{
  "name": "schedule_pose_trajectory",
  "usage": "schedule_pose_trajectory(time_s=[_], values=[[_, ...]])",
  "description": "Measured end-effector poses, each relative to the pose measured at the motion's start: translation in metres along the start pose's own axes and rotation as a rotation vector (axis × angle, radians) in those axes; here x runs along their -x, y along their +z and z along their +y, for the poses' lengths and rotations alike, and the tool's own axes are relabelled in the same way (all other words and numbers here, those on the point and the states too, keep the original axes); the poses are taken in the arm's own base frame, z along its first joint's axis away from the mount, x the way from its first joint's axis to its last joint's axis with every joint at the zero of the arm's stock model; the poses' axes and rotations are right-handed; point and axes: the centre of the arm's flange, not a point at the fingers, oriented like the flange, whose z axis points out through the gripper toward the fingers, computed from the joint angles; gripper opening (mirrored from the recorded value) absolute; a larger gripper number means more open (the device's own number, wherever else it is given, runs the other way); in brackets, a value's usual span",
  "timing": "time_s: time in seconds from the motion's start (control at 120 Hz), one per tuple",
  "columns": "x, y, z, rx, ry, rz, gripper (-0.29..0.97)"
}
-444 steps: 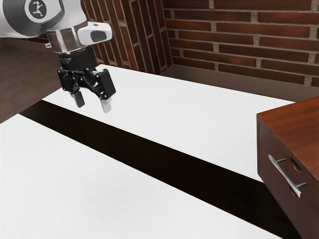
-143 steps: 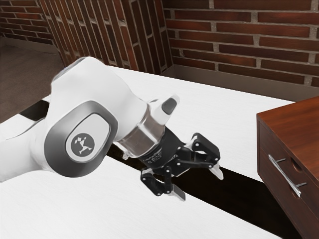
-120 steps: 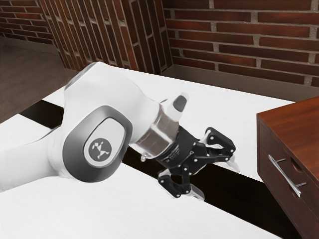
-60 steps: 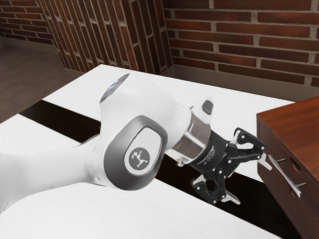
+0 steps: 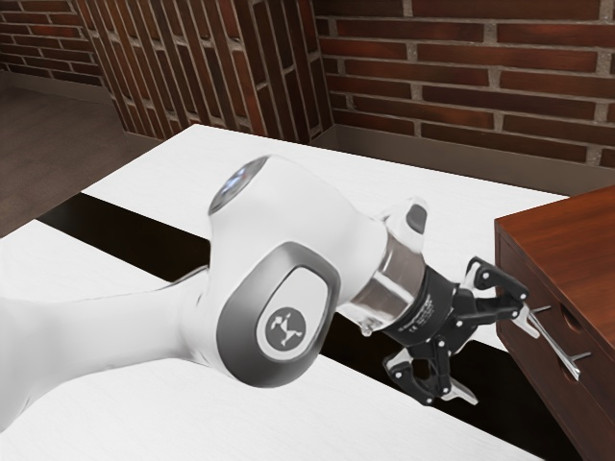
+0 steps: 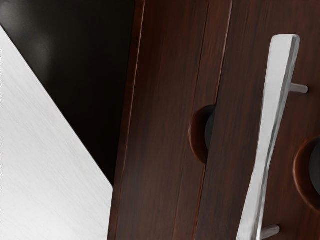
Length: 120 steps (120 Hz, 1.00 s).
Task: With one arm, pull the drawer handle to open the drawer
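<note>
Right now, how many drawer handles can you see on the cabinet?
1: a silver bar handle on the drawer front, right by the open end effector. The cabinet runs off the exterior view's right edge, so others may be hidden.

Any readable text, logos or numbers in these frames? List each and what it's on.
No word or number reads clearly.
Round white emblem, no letters: on the arm's grey joint cap.
Faint white print, too small to read: on the black collar behind the gripper.
Wooden cabinet and handle: no markings.
</note>
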Motion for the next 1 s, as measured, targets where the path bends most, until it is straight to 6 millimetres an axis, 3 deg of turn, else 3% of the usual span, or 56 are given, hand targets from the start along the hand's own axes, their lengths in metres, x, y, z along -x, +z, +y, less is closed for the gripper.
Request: schedule_pose_trajectory(time_s=[0.35, 0.55, 1.0], values=[[-0.003, 0.004, 0.0, 0.006, 0.002, 0.025, 0.68], [0.0, 0.021, -0.001, 0.012, -0.01, 0.009, 0.68], [-0.009, 0.031, 0.0, 0.045, -0.032, 0.023, 0.68]])
